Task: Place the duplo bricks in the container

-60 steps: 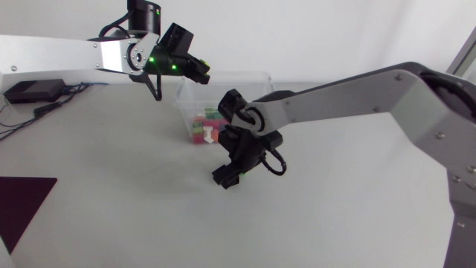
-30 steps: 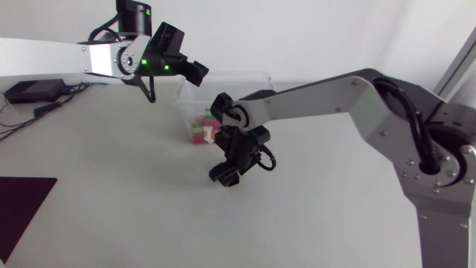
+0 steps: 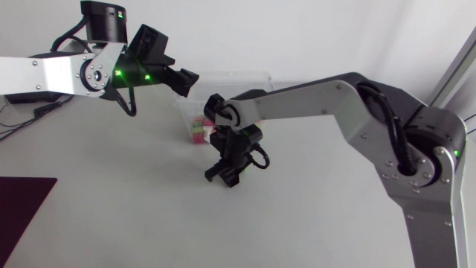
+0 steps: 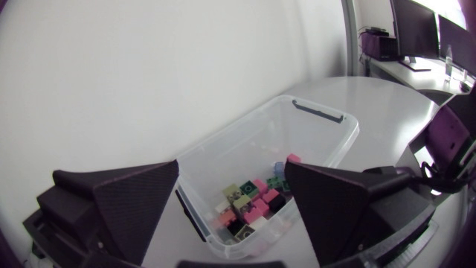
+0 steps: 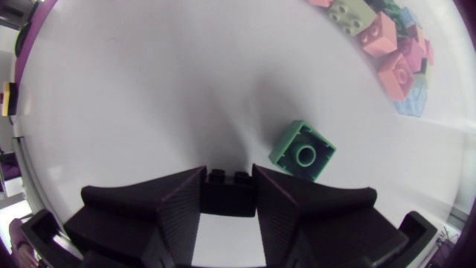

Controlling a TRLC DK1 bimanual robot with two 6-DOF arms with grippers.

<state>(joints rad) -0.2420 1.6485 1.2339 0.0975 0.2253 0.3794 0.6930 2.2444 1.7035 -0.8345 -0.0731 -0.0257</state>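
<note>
A clear plastic container (image 3: 249, 76) stands at the back of the table with several coloured duplo bricks (image 3: 199, 129) inside. Low on the table in front of it, my right gripper (image 3: 222, 175) is shut on a black brick (image 5: 229, 195), its fingers pressing both sides. A green brick (image 5: 303, 151) lies on the table just ahead of that gripper (image 5: 229, 176). My left gripper (image 3: 184, 80) hangs open and empty above the container's left end. In the left wrist view, the container (image 4: 321, 113) and its bricks (image 4: 253, 205) lie below the spread gripper (image 4: 232, 170).
A dark maroon mat (image 3: 22, 201) lies at the table's front left corner. A cable (image 3: 46, 108) runs along the far left edge. Bare table surface stretches in front of and to the right of the right gripper.
My left gripper opened and drew back to the left from over the container. My right gripper shifted slightly left and closed its fingers on the black brick.
</note>
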